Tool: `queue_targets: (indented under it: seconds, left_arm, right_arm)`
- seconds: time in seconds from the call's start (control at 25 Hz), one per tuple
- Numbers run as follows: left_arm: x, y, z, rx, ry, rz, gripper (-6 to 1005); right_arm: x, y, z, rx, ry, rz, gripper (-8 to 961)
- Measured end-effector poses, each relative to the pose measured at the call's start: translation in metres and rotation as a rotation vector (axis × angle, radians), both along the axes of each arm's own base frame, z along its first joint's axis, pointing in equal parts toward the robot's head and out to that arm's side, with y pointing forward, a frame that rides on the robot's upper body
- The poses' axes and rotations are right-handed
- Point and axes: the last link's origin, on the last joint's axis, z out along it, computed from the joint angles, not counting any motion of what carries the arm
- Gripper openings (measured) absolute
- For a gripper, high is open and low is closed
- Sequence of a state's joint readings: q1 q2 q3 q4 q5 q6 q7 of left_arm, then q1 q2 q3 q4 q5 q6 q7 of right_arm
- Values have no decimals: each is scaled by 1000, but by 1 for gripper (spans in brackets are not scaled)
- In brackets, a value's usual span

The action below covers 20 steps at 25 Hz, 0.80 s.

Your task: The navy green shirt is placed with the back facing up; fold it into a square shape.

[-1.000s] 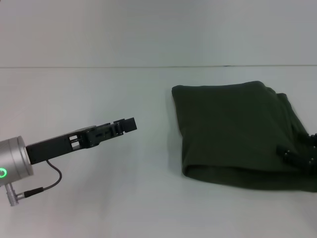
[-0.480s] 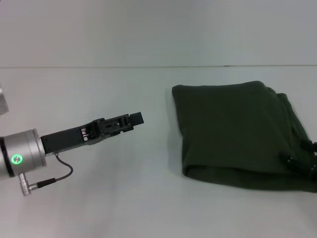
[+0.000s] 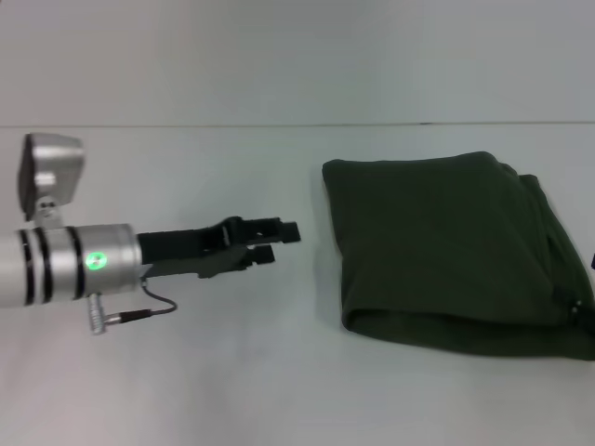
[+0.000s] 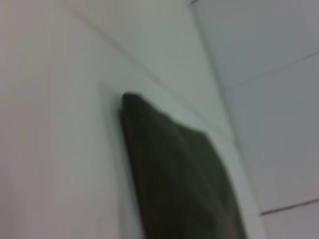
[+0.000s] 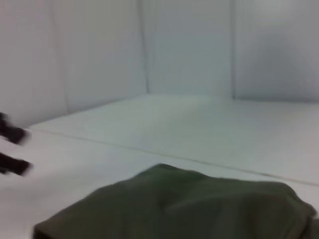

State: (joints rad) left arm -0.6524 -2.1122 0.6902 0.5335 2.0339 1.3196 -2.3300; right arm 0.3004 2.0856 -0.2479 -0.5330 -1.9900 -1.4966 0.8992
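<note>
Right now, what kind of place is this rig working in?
Probably a lab test bench: a bare white table against a plain white wall, holding only the folded navy green shirt, the left gripper beside it.

Navy green shirt [image 3: 446, 251], right edge cropped.

Head view from above; both wrist views low, all sharing the shirt [image 3: 446, 251].

The shirt [image 3: 437, 251] is plain dark olive green, with no print showing. The counter [image 3: 186, 372] is plain white. The left gripper [image 3: 279, 242] is black, on a silver arm [image 3: 56, 265] with black bands and a small green light.
</note>
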Motion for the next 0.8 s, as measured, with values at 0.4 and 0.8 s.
queue_targets:
  seconds: [0.4, 0.8]
  left_arm:
    - [31, 22, -30, -75, 114, 1, 764]
    - [40, 22, -51, -72, 157, -4, 822]
  right_arm:
    - [-13, -19, -11, -82, -25, 154, 834]
    - [-14, -17, -13, -91, -27, 158, 834]
